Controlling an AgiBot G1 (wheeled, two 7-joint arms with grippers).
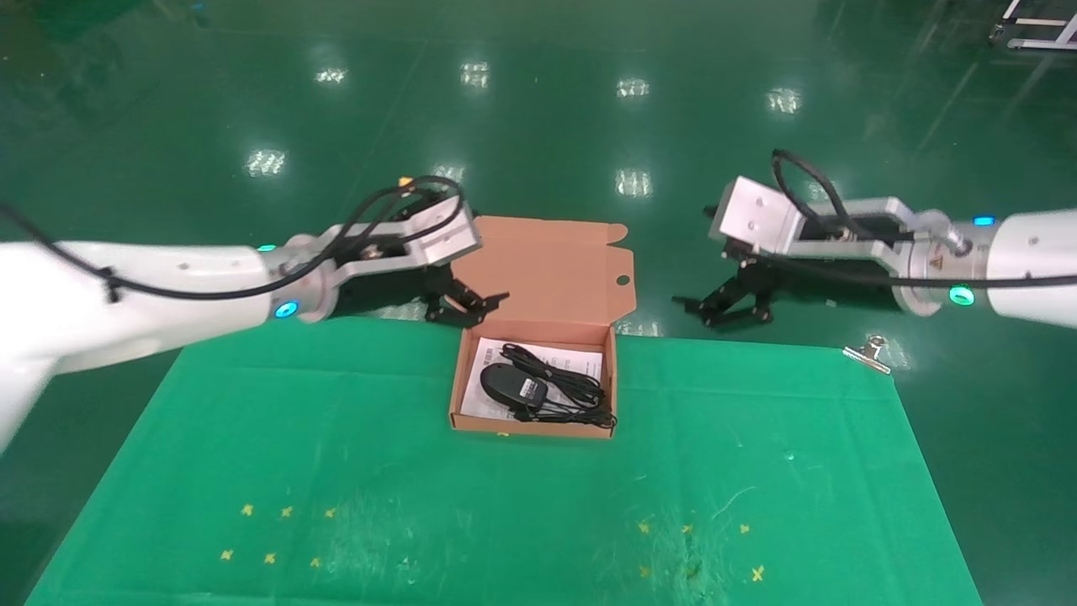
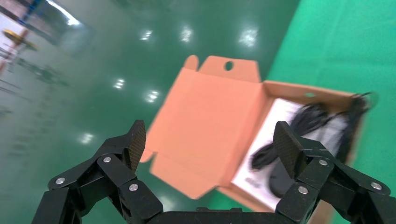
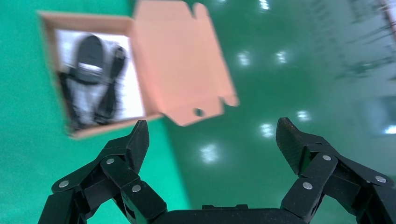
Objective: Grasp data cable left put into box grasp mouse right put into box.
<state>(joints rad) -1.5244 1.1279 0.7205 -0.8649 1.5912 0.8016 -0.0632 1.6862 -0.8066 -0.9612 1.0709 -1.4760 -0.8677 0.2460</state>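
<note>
The small black oval corded mouse (image 1: 511, 384) lies inside the shallow orange-brown cardboard box (image 1: 458, 383), on a white printed leaflet (image 1: 572, 360), with the thin black looped data cable (image 1: 565, 383) bundled just beside it. The box sits near the far edge of the green cloth worktop (image 1: 336, 471), its flap lid thrown back. Beyond that edge, the left hand (image 1: 461, 307) and right hand (image 1: 725, 307) hover on either side, both spread and holding nothing. A metal clip (image 1: 868, 352) lies at the worktop's far right corner.

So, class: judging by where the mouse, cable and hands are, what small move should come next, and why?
Probably fold the box lid shut. The mouse and data cable already lie inside, while the left hand and right hand hang open and empty beyond the table edge.
</note>
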